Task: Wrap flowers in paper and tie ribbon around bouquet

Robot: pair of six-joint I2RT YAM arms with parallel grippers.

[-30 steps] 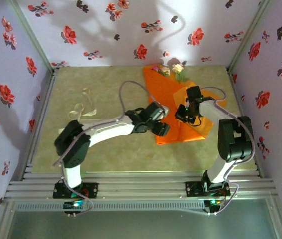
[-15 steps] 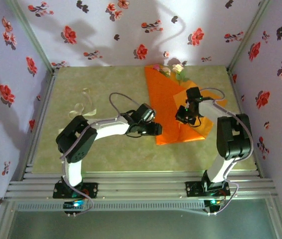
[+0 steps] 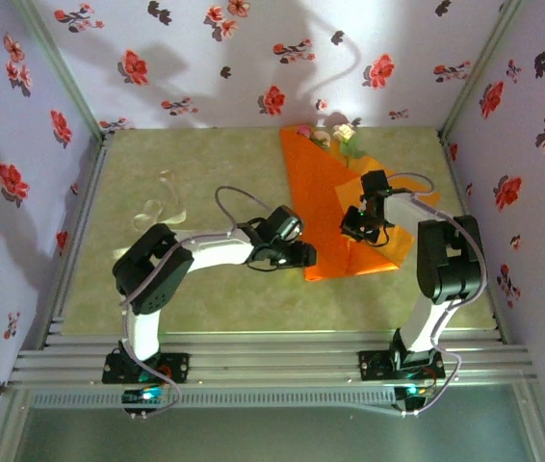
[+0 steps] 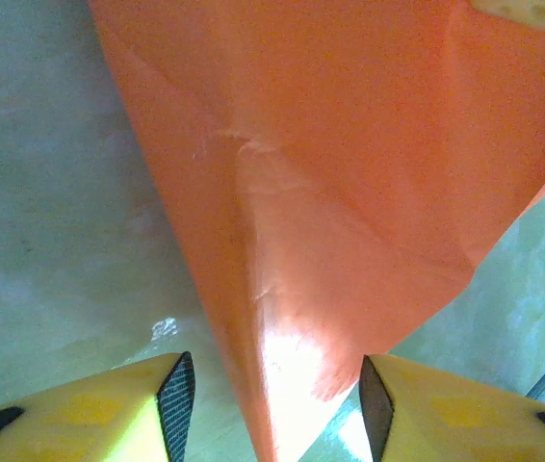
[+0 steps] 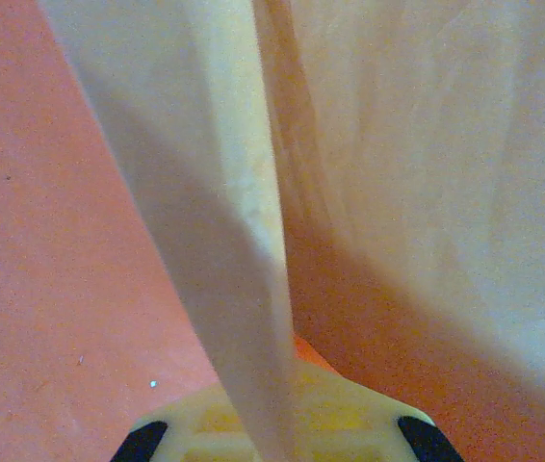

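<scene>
Wrapping step — my right gripper (image 3: 354,229) pinches the paper (image 3: 321,178); my left gripper (image 4: 271,395), spread, straddles its near corner and should next close there.

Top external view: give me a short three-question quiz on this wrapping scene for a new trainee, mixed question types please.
1. True or false: the ribbon is tied around the paper.
2. Where do the flowers lie? A) at the paper's far end B) at the paper's near corner C) beside the ribbon
3. Fill in: in the left wrist view, the left claw has its jaws ____, with a fold of paper between them.
Key: 1 false, it lies loose on the table, left of the paper; 2 A; 3 open.
</scene>
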